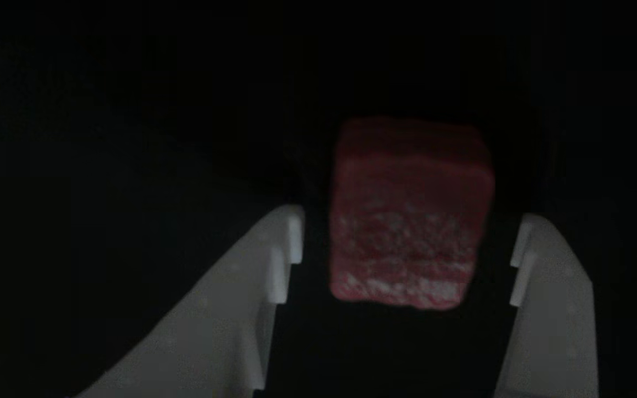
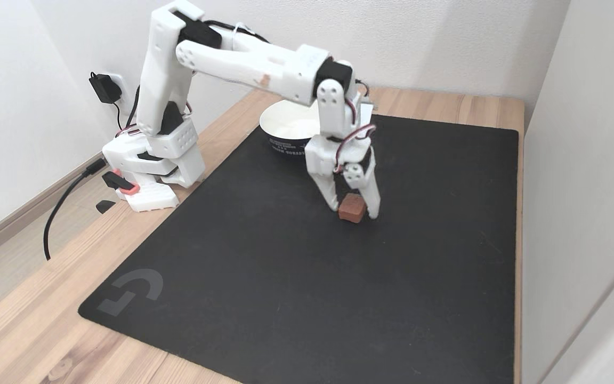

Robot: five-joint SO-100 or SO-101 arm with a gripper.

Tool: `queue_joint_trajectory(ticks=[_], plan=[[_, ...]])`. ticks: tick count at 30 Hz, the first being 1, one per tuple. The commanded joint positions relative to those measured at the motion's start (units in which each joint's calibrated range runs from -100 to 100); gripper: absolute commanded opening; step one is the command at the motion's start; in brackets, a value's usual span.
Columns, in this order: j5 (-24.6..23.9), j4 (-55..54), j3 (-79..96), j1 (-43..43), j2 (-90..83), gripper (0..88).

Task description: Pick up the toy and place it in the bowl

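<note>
Toy [image 2: 352, 208]: I see it on the mat, between the fingers.
Gripper [image 2: 354, 214]: spread apart, straddling it, gaps either side.
Bowl [image 2: 289, 129]: behind the arm.

The white arm's wrist hides the near right rim of the round white bowl [image 2: 285, 121] in the fixed view, its dark band's lettering too small to read, while the dim other view blurs the rough red-pink toy block [image 1: 410, 213].

Close end-effector camera; high, oblique table overview
</note>
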Motion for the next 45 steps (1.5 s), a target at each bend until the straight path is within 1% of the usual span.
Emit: queue_joint_trajectory(ticks=[1,7,9,11,12,13,14,20,24,25,26,30,32,35,36,39,40,43,45], plan=[[0.0,-0.7,-2.0,0.4,2.3,25.7],[0.3,-3.0,-2.0,0.6,5.5,25.6],[0.2,-3.0,-2.0,0.6,5.6,23.2],[0.0,-3.0,-2.0,0.6,5.6,14.7],[-0.1,-3.3,-2.1,0.5,5.6,2.5],[-0.1,-3.7,-2.1,0.5,5.6,1.0],[-0.1,-3.8,-2.1,0.4,5.6,2.9],[0.4,-3.4,-2.7,-0.4,4.4,2.2],[0.7,2.0,-9.8,-1.8,-0.3,2.2],[1.5,3.0,-11.2,-2.5,-1.6,2.2],[3.1,5.0,-14.4,-4.5,-4.6,2.2],[4.9,7.5,-17.4,-8.9,-10.5,2.2],[6.5,8.7,-17.2,-12.5,-14.9,2.2],[7.6,10.7,-17.2,-16.8,-19.1,2.2],[7.9,12.6,-17.2,-20.4,-21.9,2.2],[7.8,16.9,-17.0,-25.5,-23.7,2.2],[7.6,19.7,-17.0,-28.5,-23.7,2.2],[7.5,22.9,-15.4,-32.2,-23.6,2.2],[7.5,22.9,-8.5,-34.7,-24.4,2.2]])
